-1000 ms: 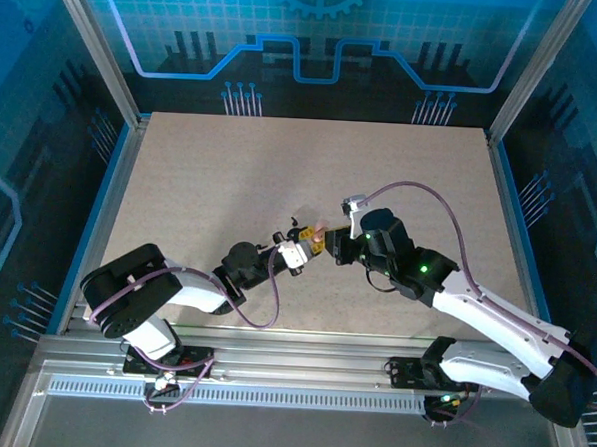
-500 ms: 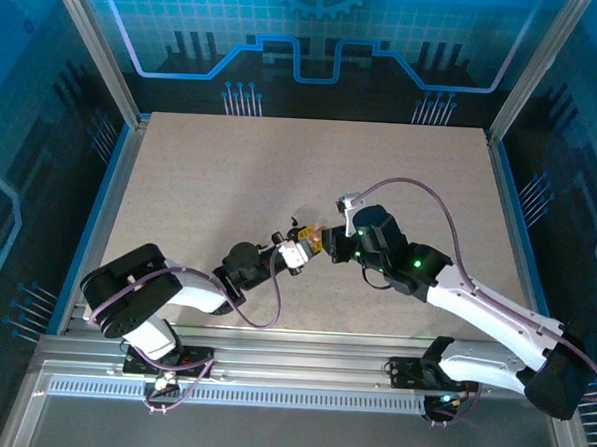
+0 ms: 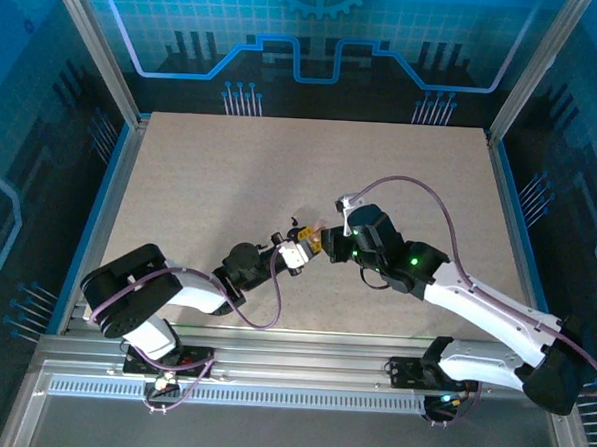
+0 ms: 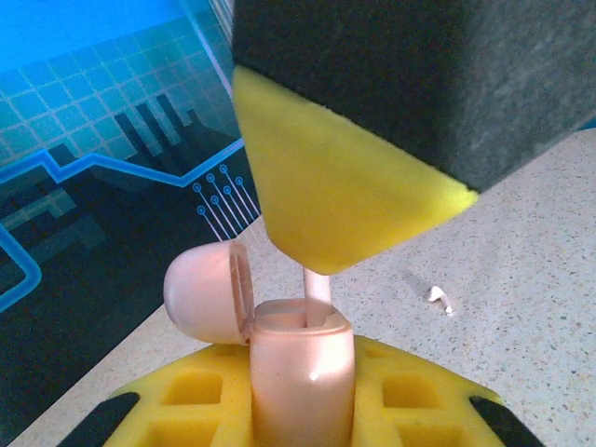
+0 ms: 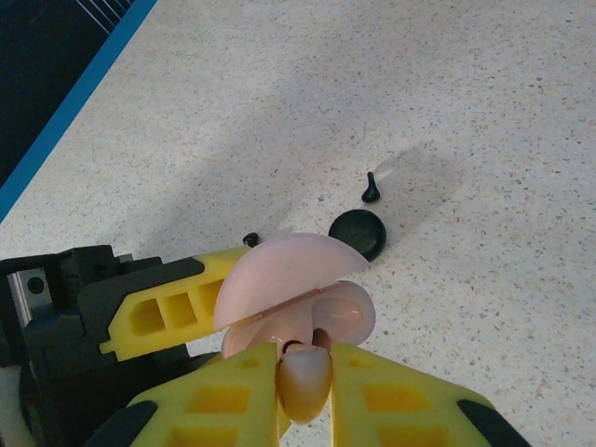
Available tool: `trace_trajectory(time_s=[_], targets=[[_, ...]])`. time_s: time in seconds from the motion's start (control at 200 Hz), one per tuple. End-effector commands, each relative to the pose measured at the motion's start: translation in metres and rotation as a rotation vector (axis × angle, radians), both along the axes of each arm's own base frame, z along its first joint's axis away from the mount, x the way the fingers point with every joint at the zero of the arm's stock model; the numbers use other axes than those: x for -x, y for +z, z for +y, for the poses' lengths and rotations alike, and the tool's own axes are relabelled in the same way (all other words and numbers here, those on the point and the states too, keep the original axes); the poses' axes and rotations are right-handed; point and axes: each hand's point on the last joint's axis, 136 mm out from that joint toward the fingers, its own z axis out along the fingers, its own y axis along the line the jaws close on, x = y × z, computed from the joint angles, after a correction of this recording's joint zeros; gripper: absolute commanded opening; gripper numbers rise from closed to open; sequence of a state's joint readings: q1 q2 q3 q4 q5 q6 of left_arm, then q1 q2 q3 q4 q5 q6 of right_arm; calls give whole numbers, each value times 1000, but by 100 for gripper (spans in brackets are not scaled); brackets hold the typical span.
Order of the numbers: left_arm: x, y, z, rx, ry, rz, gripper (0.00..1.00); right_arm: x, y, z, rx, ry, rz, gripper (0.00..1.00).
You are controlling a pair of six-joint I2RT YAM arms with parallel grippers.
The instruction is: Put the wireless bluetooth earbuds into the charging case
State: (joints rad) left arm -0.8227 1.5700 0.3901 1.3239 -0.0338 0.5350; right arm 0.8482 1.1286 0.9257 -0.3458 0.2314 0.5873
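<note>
My left gripper (image 4: 303, 396) is shut on the lower body of a pale pink charging case (image 4: 303, 368), which stands upright with its lid (image 4: 209, 291) swung open to the left. My right gripper (image 5: 305, 377) is shut on a pale pink earbud (image 5: 305, 384), right over the open case (image 5: 326, 312). In the left wrist view the earbud's stem (image 4: 318, 291) reaches down into the case's top. A second pale earbud (image 4: 440, 298) lies on the table to the right. In the top view the left gripper (image 3: 293, 253) and right gripper (image 3: 324, 244) meet at the table's middle.
A round black case (image 5: 358, 233) lies shut on the table just beyond the pink one. One black earbud (image 5: 371, 186) sits behind it and another (image 5: 250, 239) lies to its left. The speckled table (image 3: 281, 173) stretches far behind, with blue walls all round.
The right arm's wrist has crept a little to the left, toward the case. The left arm and the case have stayed still.
</note>
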Motion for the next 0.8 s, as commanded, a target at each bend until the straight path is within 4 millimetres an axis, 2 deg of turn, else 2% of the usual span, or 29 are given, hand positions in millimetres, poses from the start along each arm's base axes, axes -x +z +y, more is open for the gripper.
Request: trace_trajectory(time_s=[0.0,0.135,0.55,0.795], targets=[[11,22,-2,45,-27,-82,14,-2,12,-12,12,-43,-27,19],[11,21,-2,33,-22,-89,14,-1,17,-7,-11,-22,-37,19],[13,28,-2,55,-31,-94,15,-2,2,7,-21,5,11,19],[13,34,-2,97,-34,-64,14,-1,3,15,-47,29,29,20]])
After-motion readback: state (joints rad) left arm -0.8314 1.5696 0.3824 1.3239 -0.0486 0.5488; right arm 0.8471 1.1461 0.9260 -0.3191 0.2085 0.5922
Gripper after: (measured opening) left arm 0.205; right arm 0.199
